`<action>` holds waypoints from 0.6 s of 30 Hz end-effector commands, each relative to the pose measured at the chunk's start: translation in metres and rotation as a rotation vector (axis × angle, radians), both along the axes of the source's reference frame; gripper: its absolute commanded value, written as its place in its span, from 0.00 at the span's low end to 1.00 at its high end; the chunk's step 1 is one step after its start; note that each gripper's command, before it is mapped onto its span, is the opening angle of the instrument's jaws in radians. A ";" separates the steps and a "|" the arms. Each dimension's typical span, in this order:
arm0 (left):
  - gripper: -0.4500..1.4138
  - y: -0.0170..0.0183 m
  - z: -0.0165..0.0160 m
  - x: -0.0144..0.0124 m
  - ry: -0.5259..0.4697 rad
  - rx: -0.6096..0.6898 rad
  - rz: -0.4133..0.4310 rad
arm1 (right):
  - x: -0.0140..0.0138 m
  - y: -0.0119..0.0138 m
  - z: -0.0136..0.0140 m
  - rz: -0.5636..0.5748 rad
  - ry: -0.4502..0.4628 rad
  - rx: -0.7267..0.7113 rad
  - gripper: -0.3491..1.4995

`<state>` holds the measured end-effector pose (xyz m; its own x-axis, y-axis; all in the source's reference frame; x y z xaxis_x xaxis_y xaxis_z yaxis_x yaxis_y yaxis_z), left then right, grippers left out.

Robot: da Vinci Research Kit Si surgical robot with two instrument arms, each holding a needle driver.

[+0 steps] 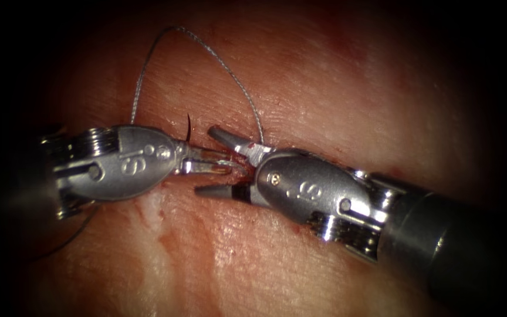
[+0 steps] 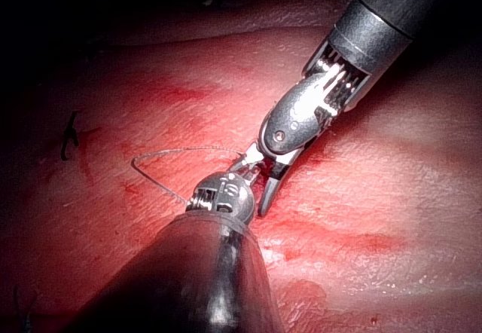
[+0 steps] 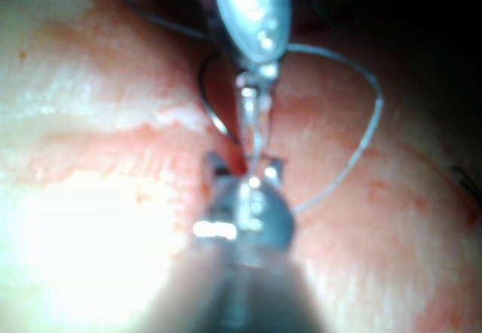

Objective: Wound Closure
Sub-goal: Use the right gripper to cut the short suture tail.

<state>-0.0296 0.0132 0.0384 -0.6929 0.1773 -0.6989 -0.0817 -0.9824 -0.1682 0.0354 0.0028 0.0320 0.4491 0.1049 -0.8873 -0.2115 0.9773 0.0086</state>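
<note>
The tissue [image 1: 300, 82] lies pink and wet across the endoscope view, with streaks of red fluid [image 1: 168, 240] on it and the cut [image 1: 300, 151] running roughly level through its middle, mostly behind the two tools that meet there. The left tool [image 1: 215, 165] reaches in from the picture's left with its slim jaws drawn close together, their tips lying between the other tool's jaws; something thin and shiny seems to sit at those tips, but I cannot tell for sure that it is the needle. The right tool [image 1: 209, 161] comes in from the right with its jaws spread wide, one dark tip above the left tool's jaws and one below, holding nothing that can be made out. A short dark curved piece [image 1: 188, 126], probably part of the needle, stands up out of the tissue just above the left tool's neck; the right wrist view shows a dark curve [image 3: 211, 107] beside that tool too. The thread [image 1: 206, 50] rises from behind the left tool's body, arches high over the tissue and comes down to the upper jaw of the right tool. In the left wrist view a dark cut end of thread [image 2: 70, 137] sticks up from the tissue, well apart from the tools.
</note>
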 end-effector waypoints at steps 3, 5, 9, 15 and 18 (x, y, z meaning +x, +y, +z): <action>0.00 0.0005 0.0005 -0.0005 -0.003 -0.006 -0.003 | 0.0007 0.0008 0.0002 0.000 0.002 -0.004 0.98; 0.00 0.0005 0.0005 -0.0005 -0.005 -0.007 -0.005 | 0.0007 0.0008 0.0002 0.000 0.002 -0.004 0.98; 0.00 0.0004 0.0003 -0.0005 -0.004 -0.006 -0.006 | 0.0007 0.0008 0.0003 0.001 0.002 -0.004 0.98; 0.00 0.0001 -0.0002 -0.0006 -0.003 -0.007 -0.011 | 0.0009 0.0010 0.0006 0.005 0.005 -0.008 0.98; 0.00 0.0000 -0.0003 -0.0006 -0.003 -0.006 -0.011 | 0.0009 0.0010 0.0008 0.003 0.003 -0.008 0.98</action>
<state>-0.0298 0.0127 0.0376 -0.6901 0.1831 -0.7002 -0.0919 -0.9818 -0.1661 0.0357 0.0030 0.0326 0.4487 0.1037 -0.8877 -0.2141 0.9768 0.0059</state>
